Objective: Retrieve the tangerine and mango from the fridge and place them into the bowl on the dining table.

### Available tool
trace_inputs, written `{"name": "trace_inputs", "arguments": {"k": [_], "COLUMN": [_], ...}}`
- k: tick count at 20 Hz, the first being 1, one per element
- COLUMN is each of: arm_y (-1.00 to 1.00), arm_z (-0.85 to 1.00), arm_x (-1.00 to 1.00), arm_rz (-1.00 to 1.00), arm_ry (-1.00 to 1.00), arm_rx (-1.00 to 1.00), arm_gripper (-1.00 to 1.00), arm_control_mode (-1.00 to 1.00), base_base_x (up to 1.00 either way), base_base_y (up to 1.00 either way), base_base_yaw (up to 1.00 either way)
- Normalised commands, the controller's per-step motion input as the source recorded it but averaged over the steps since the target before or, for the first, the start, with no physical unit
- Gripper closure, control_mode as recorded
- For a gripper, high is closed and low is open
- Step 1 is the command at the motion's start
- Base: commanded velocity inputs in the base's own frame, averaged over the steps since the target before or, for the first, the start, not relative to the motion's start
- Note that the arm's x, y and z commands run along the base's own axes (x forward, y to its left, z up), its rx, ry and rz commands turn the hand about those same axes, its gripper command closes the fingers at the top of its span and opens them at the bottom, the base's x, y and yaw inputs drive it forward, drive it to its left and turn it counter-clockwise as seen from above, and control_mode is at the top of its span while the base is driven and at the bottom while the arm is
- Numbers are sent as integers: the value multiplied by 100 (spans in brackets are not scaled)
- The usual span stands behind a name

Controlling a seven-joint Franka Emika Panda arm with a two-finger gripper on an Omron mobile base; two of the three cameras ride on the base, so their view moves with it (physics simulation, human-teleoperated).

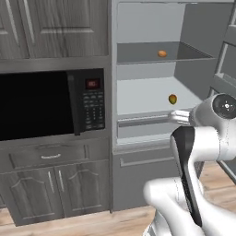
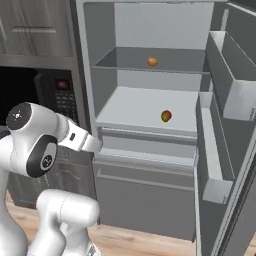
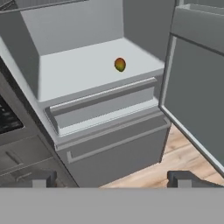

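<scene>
Fridge (image 2: 150, 150) door open: tangerine (image 2: 152, 61) on the far upper shelf, mango (image 2: 166, 116) below; gripper (image 3: 111, 177) near, jaws wide open, empty.

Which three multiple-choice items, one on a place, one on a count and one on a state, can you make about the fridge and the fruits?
1. Where is the tangerine?
A. on the upper shelf
B. on the floor
C. in a door bin

2. How many fruits lie in the fridge?
A. one
B. two
C. four

3. How is the fridge door?
A. shut
B. swung open
C. taken off

Answers:
1 A, it rests on the shelf above the mango.
2 B, one orange fruit and one red-and-green fruit lie on separate shelves.
3 B, the interior is exposed and the door with its bins stands out to the right.
</scene>
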Motion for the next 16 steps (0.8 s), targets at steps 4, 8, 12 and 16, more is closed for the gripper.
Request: {"name": "trace_inputs", "arguments": {"k": [4, 8, 12, 16], "arm_y": [0, 0, 0, 0], "arm_z": [0, 0, 0, 0], "arm_x": [0, 0, 0, 0], "arm_rz": [0, 0, 0, 0], "arm_ry": [0, 0, 0, 0], "arm_rx": [0, 0, 0, 0], "arm_gripper": [-100, -100, -100, -100], "arm_control_mode": [100, 100, 100, 100], "base_base_x": [69, 67, 74, 93], "base_base_y": [-58, -67, -38, 0], "base_base_yaw": [0, 0, 1, 2]}}
